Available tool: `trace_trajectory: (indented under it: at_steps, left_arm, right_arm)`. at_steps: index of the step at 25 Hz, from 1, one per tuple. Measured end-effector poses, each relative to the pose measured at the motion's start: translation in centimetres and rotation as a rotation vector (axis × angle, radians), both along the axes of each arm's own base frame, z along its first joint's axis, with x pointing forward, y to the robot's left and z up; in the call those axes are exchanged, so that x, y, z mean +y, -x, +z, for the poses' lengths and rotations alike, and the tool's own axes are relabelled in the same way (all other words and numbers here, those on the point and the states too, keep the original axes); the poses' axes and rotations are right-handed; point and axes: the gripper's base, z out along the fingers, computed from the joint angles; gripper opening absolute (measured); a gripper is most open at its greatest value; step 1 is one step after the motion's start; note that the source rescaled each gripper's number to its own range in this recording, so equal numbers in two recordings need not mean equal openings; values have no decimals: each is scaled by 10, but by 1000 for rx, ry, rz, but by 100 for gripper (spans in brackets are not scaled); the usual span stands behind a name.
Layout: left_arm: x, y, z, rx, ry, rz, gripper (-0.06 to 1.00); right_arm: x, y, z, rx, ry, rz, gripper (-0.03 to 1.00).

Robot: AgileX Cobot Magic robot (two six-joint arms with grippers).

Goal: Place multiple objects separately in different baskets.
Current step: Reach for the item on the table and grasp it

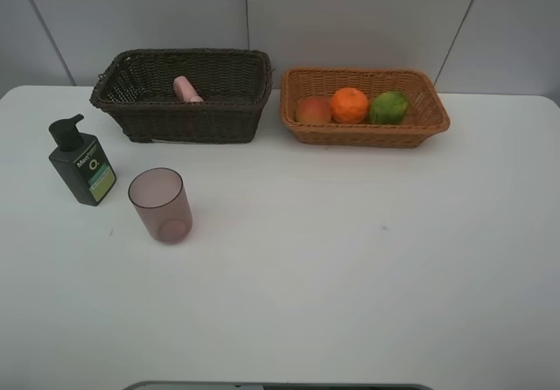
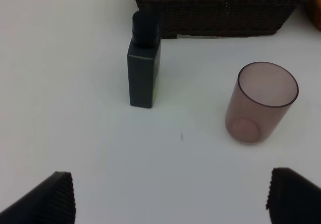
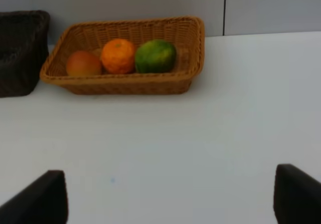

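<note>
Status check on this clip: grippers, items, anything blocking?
Left gripper and right gripper open, empty. Three fruits in tan basket, pink tube in dark basket. Pump bottle, cup on table, unobstructed.

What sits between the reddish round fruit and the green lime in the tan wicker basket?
A bright orange citrus fruit, shown in the high and right wrist views.

The left end effector (image 2: pixel 169 184) is held open. Its two dark, ribbed fingers (image 2: pixel 50 199) are spread far apart and grip nothing. The right end effector (image 3: pixel 168 186) is parted just as wide, and its dark fingers (image 3: pixel 42 199) are also empty. Only the fingertips of each show. Both wrists are pitched forward and downward. The arms behind them cannot be made out.
</note>
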Motion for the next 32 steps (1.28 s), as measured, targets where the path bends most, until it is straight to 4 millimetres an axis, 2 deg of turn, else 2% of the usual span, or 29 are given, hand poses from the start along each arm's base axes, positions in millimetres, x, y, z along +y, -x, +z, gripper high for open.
trace_trajectory:
  at_steps: [2, 6, 14, 32]
  left_arm:
    - [0, 0, 0, 0, 0, 0, 100]
    - [0, 0, 0, 0, 0, 0, 100]
    - [0, 0, 0, 0, 0, 0, 100]
    - [0, 0, 0, 0, 0, 0, 100]
  right_arm:
    - [0, -1, -7, 19, 3, -1, 78]
    - [0, -2, -9, 26, 6, -6, 78]
    - [1, 0, -9, 24, 8, -158, 78]
    - [1, 1, -9, 22, 8, -163, 78]
